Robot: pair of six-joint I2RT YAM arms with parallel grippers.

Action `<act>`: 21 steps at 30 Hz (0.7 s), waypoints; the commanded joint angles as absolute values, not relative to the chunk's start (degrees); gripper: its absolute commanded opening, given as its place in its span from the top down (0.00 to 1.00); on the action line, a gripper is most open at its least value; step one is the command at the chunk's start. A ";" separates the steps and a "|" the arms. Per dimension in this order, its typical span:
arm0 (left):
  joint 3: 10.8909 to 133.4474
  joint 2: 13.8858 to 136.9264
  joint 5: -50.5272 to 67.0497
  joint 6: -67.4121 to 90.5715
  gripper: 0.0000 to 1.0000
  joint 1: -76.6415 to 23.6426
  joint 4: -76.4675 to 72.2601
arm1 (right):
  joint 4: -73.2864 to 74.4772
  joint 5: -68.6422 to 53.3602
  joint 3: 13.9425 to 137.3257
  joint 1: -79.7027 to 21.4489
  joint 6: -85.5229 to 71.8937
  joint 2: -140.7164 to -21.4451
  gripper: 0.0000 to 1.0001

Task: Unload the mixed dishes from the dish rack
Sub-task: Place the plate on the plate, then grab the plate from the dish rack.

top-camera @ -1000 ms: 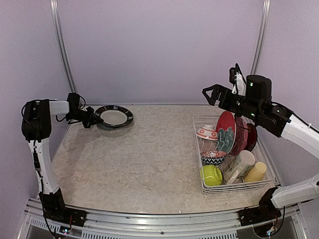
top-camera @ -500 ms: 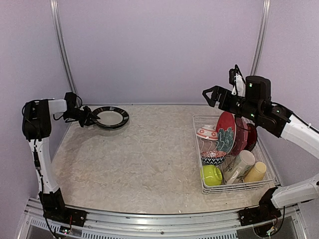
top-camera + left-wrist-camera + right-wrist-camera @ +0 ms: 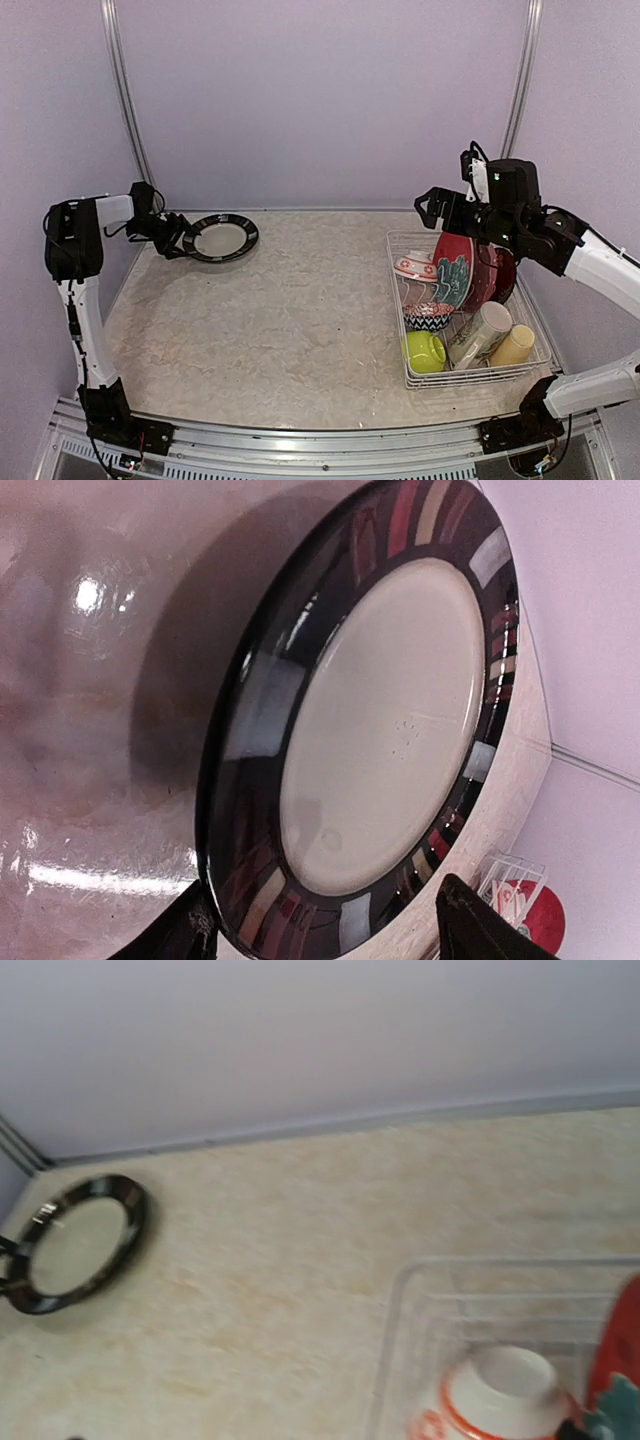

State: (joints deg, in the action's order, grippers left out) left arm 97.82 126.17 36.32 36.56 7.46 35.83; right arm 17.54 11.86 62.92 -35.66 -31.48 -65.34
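One black-rimmed plate sits between parted fingers of the left tool.

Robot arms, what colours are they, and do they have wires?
Both the left arm and the right arm are smooth white tubes joined by chunky black joints. Thin black wires run along them. The fingers are black. The right arm shows tiny green lights. Each arm stands on a black base.
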 commanded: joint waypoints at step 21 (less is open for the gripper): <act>90.81 94.12 27.70 32.45 0.01 -0.62 35.28 | 55.50 37.96 77.19 -34.78 -35.72 -76.10 0.12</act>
